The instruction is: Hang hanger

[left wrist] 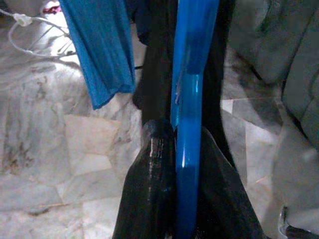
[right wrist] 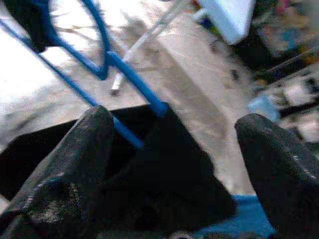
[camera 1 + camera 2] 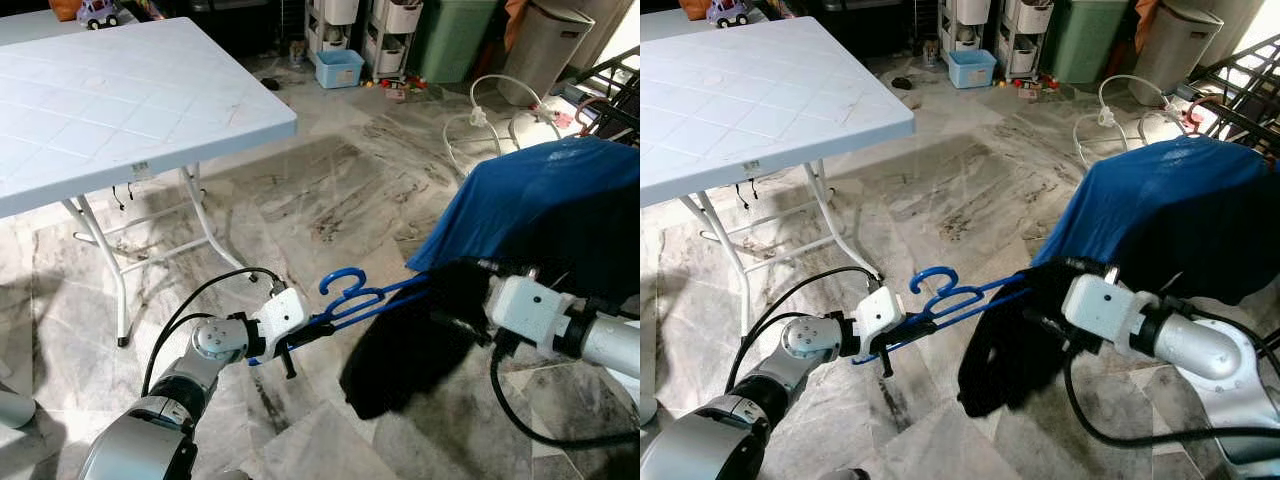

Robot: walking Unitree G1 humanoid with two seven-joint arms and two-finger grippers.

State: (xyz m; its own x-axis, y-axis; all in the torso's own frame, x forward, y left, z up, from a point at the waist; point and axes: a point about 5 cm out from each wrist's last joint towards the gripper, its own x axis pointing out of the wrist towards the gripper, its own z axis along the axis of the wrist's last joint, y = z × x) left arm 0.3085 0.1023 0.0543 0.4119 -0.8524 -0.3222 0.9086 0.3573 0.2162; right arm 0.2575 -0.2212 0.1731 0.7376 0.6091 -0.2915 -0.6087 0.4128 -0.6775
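Observation:
A blue plastic hanger (image 3: 352, 292) is held level above the floor, hook up. My left gripper (image 3: 318, 328) is shut on its near end; in the left wrist view the blue bar (image 1: 187, 144) is pinched between the two black fingers (image 1: 152, 194). A black garment (image 3: 405, 350) hangs from the hanger's far half. At that black cloth is my right gripper (image 2: 174, 164), open, its fingers (image 2: 75, 169) spread wide on either side of the cloth and the hanger arm (image 2: 134, 79). In the eye views its fingertips are lost against the dark fabric.
A blue garment (image 3: 545, 195) drapes over a rack at the right, with black rack bars (image 3: 612, 85) behind it. A white folding table (image 3: 110, 100) stands at the left. Storage carts, a blue tub (image 3: 339, 68) and bins line the back wall. White tubing (image 3: 480, 115) lies on the marble floor.

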